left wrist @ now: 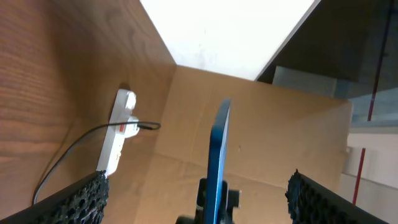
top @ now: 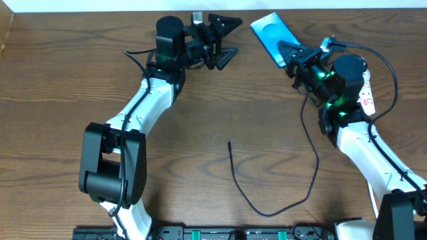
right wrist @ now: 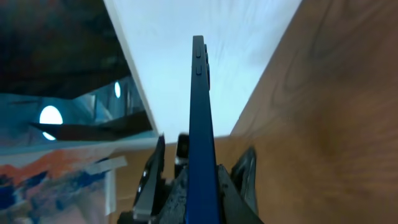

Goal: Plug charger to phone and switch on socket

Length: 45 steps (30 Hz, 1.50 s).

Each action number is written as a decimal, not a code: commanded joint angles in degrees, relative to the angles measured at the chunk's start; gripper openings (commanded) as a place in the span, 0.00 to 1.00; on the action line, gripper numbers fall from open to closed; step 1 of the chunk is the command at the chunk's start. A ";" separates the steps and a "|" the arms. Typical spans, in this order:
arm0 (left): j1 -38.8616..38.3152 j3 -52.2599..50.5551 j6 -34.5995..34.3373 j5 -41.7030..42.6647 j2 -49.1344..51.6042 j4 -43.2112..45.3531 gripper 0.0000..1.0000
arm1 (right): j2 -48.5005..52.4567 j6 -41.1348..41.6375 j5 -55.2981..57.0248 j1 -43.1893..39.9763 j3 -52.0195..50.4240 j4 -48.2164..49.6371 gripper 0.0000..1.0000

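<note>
My right claw (top: 291, 53) is clamped on one end of the phone (top: 269, 31), near the far edge of the surface (top: 60, 100); my left claw (top: 237, 36) gapes wide just beside it, holding nothing; the charger (top: 267, 212) lies loose mid-surface, its tip well apart from the phone; the socket (top: 367, 95) sits by my right arm.

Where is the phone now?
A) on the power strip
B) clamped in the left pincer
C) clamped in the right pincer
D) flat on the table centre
C: the right pincer is shut on the edge of the phone; the left pincer stands open, empty.
</note>
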 commanded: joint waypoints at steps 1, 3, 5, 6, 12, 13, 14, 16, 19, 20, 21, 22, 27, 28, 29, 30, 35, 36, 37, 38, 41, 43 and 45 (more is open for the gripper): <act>-0.70 0.59 -0.04 -1.68 -1.20 0.52 0.90 | 0.02 4.63 -2.40 1.66 0.85 0.70 0.01; -1.22 0.59 -0.02 -1.68 -1.20 0.55 0.91 | 0.02 5.73 -2.49 2.36 0.85 0.87 0.01; -1.77 0.59 0.04 -1.68 -1.20 0.52 0.90 | 0.02 6.45 -2.49 2.99 0.85 0.92 0.01; -2.01 0.59 0.39 -1.68 -1.20 0.55 0.91 | 0.02 6.86 -2.51 3.30 0.85 1.07 0.01; -3.50 0.59 0.59 -1.70 -1.20 0.55 0.91 | 0.00 6.86 -2.80 4.20 0.85 1.09 0.01; -3.69 0.59 0.59 -1.70 -1.20 0.55 0.91 | 0.00 7.02 -2.95 4.24 0.85 1.18 0.01; -3.87 0.59 0.61 -1.75 -1.20 0.55 0.91 | 0.02 7.02 -3.02 4.35 0.85 1.27 0.01; -4.09 0.59 0.61 -2.38 -1.20 0.52 0.91 | 0.02 7.02 -3.02 4.48 0.85 1.27 0.01; -4.37 0.59 0.59 -3.23 -1.20 0.52 0.90 | 0.02 7.15 -3.56 4.50 0.85 1.27 0.01; -4.42 0.59 0.59 -3.23 -1.20 0.52 0.90 | 0.00 7.65 -3.58 4.61 0.85 1.27 0.01; -4.44 0.59 0.59 -3.23 -1.18 0.52 0.89 | 0.02 8.02 -3.56 4.79 0.85 1.27 0.01; -4.48 0.59 0.59 -3.28 -1.18 0.52 0.85 | 0.00 8.09 -3.54 5.07 0.85 1.27 0.01; -4.63 0.59 0.57 -4.50 -1.18 0.50 0.55 | 0.02 8.09 -3.32 6.03 0.85 1.25 0.01; -4.63 0.59 0.57 -4.48 -1.18 0.52 0.52 | 0.02 8.09 -3.32 6.05 0.85 1.25 0.01; -4.63 0.59 0.57 -4.50 -1.18 0.52 0.49 | 0.02 8.09 -3.32 6.05 0.85 1.25 0.01; -4.63 0.59 0.57 -4.50 -1.18 0.50 0.46 | 0.02 8.09 -3.32 6.05 0.85 1.25 0.01; -4.63 0.59 0.59 -4.50 -1.18 0.52 0.25 | 0.02 8.09 -3.52 6.38 0.85 1.25 0.01; -4.63 0.59 0.59 -4.50 -1.18 0.50 0.24 | 0.02 8.09 -3.56 6.38 0.85 1.25 0.01; -4.63 0.59 0.59 -4.50 -1.18 0.50 0.21 | 0.02 8.09 -3.56 6.36 0.85 1.25 0.01; -4.63 0.59 0.59 -4.50 -1.18 0.50 0.19 | 0.02 8.09 -3.54 6.36 0.85 1.25 0.01; -4.63 0.59 0.59 -4.50 -1.18 0.50 0.11 | 0.02 8.09 -3.78 6.36 0.85 1.25 0.01; -4.63 0.59 0.59 -4.50 -1.18 0.50 0.08 | 0.02 8.09 -4.24 6.36 0.85 1.22 0.01; -4.63 0.59 0.59 -4.50 -1.18 0.50 0.08 | 0.00 8.07 -4.68 6.36 0.85 1.22 0.01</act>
